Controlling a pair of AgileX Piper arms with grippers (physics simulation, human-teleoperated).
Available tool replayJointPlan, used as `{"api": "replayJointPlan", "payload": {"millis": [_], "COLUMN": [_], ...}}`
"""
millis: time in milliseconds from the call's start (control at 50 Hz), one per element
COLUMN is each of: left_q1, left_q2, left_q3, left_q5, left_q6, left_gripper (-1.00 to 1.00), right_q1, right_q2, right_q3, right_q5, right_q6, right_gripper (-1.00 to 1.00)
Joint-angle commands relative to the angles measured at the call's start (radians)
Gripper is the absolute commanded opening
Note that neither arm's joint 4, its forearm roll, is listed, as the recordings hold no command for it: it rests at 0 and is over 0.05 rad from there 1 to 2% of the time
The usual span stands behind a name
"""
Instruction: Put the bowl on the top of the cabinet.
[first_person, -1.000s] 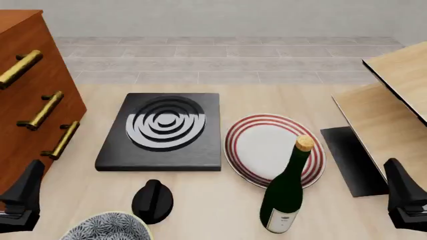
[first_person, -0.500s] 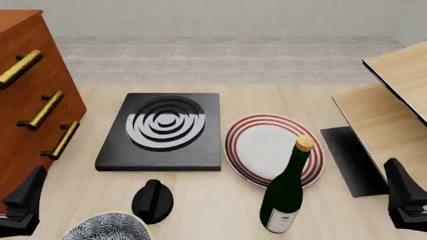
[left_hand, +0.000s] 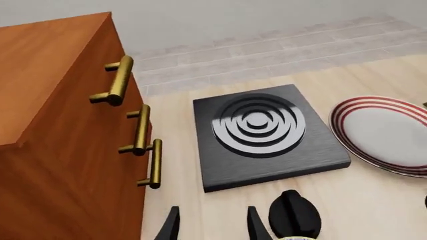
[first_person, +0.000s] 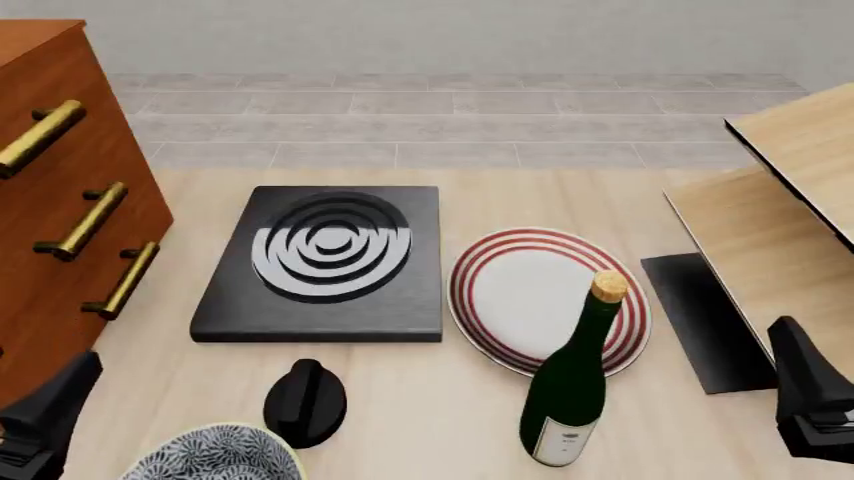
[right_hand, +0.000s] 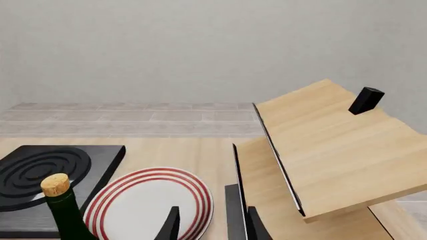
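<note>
Front view crops the bowl (first_person: 214, 455); both hands gape empty, left (left_hand: 210, 225), right (right_hand: 212, 225).

The round black-and-white patterned bowl with its thin yellow rim (first_person: 214, 455) runs off the front view's bottom edge; only its far part shows. The tall reddish-brown wooden cabinet (first_person: 60, 190) is cut by the left edge. My left gripper (left_hand: 210, 225) shows only its fingertips in my wrist view.
</note>
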Motion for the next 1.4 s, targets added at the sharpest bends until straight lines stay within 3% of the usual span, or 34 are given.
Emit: {"api": "replayJointPlan", "payload": {"millis": [20,360,400,720,760,800,940,1400], "left_q1": [-0.044,-0.032,-0.027,-0.094,-0.121,-0.108,-0.124,-0.128], "left_q2": [0.02,0.098,0.179,0.141,0.198,0.167,0.186,0.158], "left_q3": [-0.064,-0.152,-0.153,-0.181,-0.161,-0.152,-0.144,-0.168], "left_q5": [0.118,0.2,0.19,0.306,0.306,0.297,0.311,0.413], "left_q6": [-0.018,-0.026,-0.073,-0.03,-0.104,-0.037,-0.048,0.043], "left_gripper": [1.0,1.0,1.0,1.0,1.0,1.0,1.0,1.0], "right_q1": [0.0,0.0,0.0,0.0,0.0,0.0,0.0,0.0], "right_q2": [0.0,0.0,0.0,0.0,0.0,0.0,0.0,0.0], "right_q3": [0.0,0.0,0.0,0.0,0.0,0.0,0.0,0.0], "right_q5": [0.0,0.0,0.0,0.0,0.0,0.0,0.0,0.0], "right_q6": [0.0,0.0,0.0,0.0,0.0,0.0,0.0,0.0], "right_gripper": [1.0,1.0,1.0,1.0,1.0,1.0,1.0,1.0]}}
